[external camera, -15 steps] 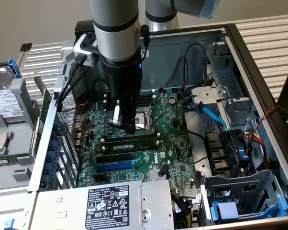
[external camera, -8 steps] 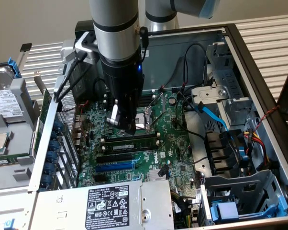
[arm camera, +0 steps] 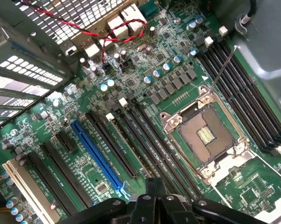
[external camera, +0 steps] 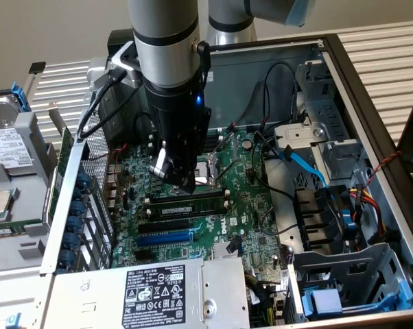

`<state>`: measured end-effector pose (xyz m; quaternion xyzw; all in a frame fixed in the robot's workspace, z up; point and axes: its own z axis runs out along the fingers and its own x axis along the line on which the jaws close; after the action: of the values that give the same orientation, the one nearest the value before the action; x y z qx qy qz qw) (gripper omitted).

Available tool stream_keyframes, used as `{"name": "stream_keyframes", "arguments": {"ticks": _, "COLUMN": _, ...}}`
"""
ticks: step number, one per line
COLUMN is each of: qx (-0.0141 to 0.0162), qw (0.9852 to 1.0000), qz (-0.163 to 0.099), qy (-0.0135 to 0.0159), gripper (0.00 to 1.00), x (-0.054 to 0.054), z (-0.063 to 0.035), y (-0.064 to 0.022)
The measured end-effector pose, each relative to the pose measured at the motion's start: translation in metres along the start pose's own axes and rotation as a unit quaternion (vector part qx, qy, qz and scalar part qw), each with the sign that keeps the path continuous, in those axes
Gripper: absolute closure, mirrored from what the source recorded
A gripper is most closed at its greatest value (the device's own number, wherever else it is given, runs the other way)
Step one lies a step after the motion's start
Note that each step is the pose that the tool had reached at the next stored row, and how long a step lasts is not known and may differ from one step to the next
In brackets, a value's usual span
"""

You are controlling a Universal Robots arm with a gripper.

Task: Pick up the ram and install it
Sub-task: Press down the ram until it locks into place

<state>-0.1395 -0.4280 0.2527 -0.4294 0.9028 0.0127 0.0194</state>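
Observation:
The ram (external camera: 193, 202) is a long thin green stick with black chips. It stands on edge in a slot on the green motherboard (external camera: 248, 226), just in front of the CPU socket (external camera: 212, 168). My gripper (external camera: 184, 182) hangs straight down over the stick's middle, fingers shut with nothing held between them. Whether the tips touch the stick's top edge I cannot tell. In the wrist view the shut gripper (arm camera: 152, 184) sits over the long black slots (arm camera: 145, 144) beside the open CPU socket (arm camera: 206, 133).
The blue expansion slot (external camera: 164, 238) (arm camera: 96, 154) lies nearer the power supply (external camera: 158, 295). Cables and a blue lead (external camera: 306, 164) crowd the exterior view's right, by the drive cage (external camera: 344, 274). A hard drive (external camera: 7, 147) lies outside the case wall (external camera: 69, 205).

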Motion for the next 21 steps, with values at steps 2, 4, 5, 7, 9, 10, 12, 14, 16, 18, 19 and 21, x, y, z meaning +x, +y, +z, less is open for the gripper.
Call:
{"name": "stream_keyframes", "arguments": {"ticks": 2, "qx": 0.0008, "qw": 0.9999, "qz": 0.017, "qy": -0.0001, "gripper": 0.88, "x": 0.0, "z": 0.0, "y": 0.0}}
{"name": "stream_keyframes", "arguments": {"ticks": 4, "qx": 0.0015, "qw": 0.9994, "qz": 0.033, "qy": -0.0002, "gripper": 0.88, "x": 0.0, "z": 0.0, "y": 0.0}}
{"name": "stream_keyframes", "arguments": {"ticks": 5, "qx": 0.0019, "qw": 0.9991, "qz": 0.042, "qy": -0.0003, "gripper": 0.88, "x": 0.0, "z": 0.0, "y": 0.0}}
{"name": "stream_keyframes", "arguments": {"ticks": 7, "qx": 0.0025, "qw": 0.9984, "qz": 0.057, "qy": -0.0003, "gripper": 0.88, "x": 0.0, "z": 0.0, "y": 0.0}}
{"name": "stream_keyframes", "arguments": {"ticks": 9, "qx": 0.0027, "qw": 0.9976, "qz": 0.069, "qy": -0.0001, "gripper": 0.88, "x": 0.0, "z": 0.0, "y": 0.0}}
{"name": "stream_keyframes", "arguments": {"ticks": 10, "qx": 0.0027, "qw": 0.9972, "qz": 0.075, "qy": 0.0001, "gripper": 0.88, "x": 0.0, "z": 0.0001, "y": 0.0}}
{"name": "stream_keyframes", "arguments": {"ticks": 12, "qx": 0.0023, "qw": 0.9962, "qz": 0.087, "qy": 0.0009, "gripper": 0.88, "x": 0.0, "z": 0.0, "y": 0.0001}}
{"name": "stream_keyframes", "arguments": {"ticks": 14, "qx": 0.0021, "qw": 0.995, "qz": 0.1, "qy": 0.0016, "gripper": 0.88, "x": 0.0, "z": 0.0, "y": 0.0}}
{"name": "stream_keyframes", "arguments": {"ticks": 16, "qx": 0.002, "qw": 0.9936, "qz": 0.113, "qy": 0.0021, "gripper": 0.88, "x": 0.0, "z": 0.0, "y": 0.0}}
{"name": "stream_keyframes", "arguments": {"ticks": 18, "qx": 0.002, "qw": 0.9921, "qz": 0.126, "qy": 0.0026, "gripper": 0.88, "x": 0.0, "z": 0.0, "y": 0.0}}
{"name": "stream_keyframes", "arguments": {"ticks": 19, "qx": 0.0019, "qw": 0.9913, "qz": 0.132, "qy": 0.0029, "gripper": 0.88, "x": 0.0, "z": 0.0, "y": 0.0}}
{"name": "stream_keyframes", "arguments": {"ticks": 21, "qx": 0.0016, "qw": 0.9895, "qz": 0.145, "qy": 0.0036, "gripper": 0.88, "x": 0.0, "z": 0.0, "y": 0.0}}
